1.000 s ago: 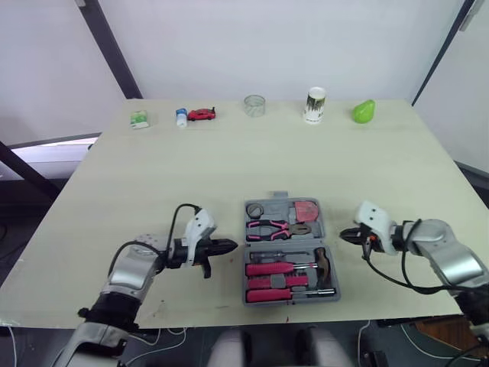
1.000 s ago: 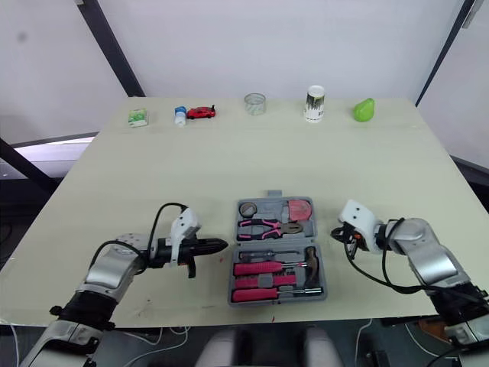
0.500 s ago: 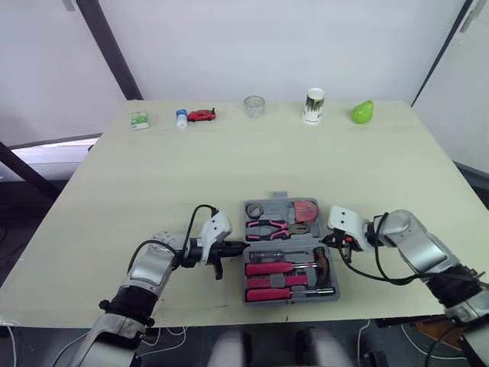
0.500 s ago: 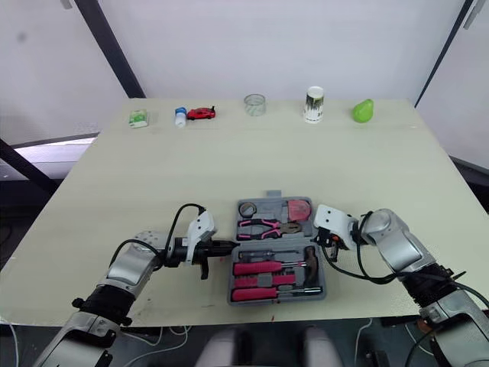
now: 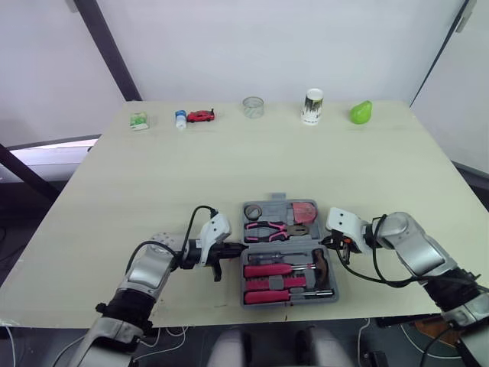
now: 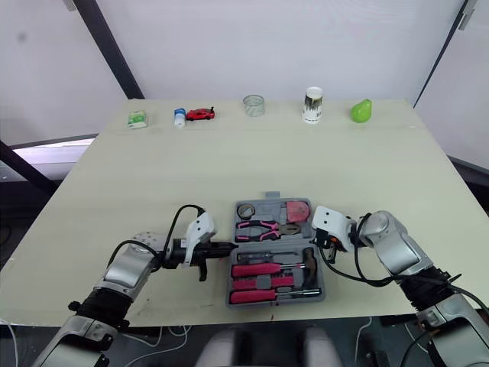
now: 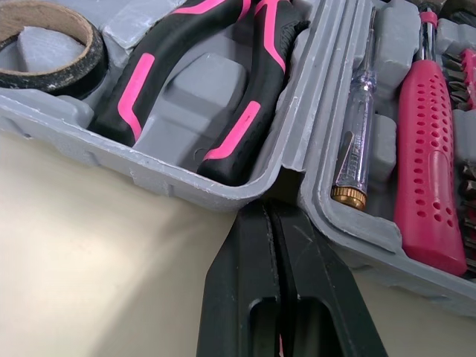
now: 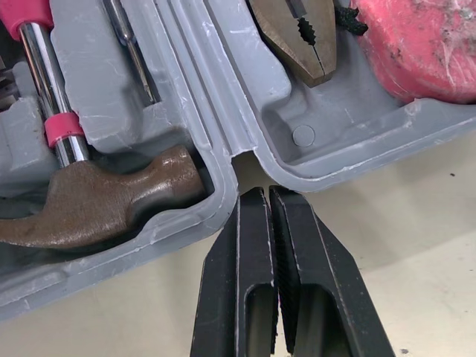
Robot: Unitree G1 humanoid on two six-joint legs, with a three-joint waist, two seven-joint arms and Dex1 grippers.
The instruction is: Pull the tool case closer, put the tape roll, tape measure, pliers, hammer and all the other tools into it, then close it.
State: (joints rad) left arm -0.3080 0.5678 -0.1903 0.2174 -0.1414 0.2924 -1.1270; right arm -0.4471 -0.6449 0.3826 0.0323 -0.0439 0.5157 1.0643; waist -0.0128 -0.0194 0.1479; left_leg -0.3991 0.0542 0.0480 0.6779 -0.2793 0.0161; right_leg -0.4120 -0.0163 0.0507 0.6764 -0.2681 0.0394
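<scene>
Tool case [image 7: 171, 182] lies open near the table's [image 5: 229, 168] front edge, flanked by the left gripper [image 7: 269, 204] and right gripper [image 8: 262, 192], each with fingers pressed together, tips at its opposite hinge notches.

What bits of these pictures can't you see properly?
Tape roll: left wrist view, cut off by the picture's edge.
Hammer: right wrist view, handle runs off the edge.
Tape measure: right wrist view, cut off by the edge.
Cup far across the table: head views, print too small.
</scene>
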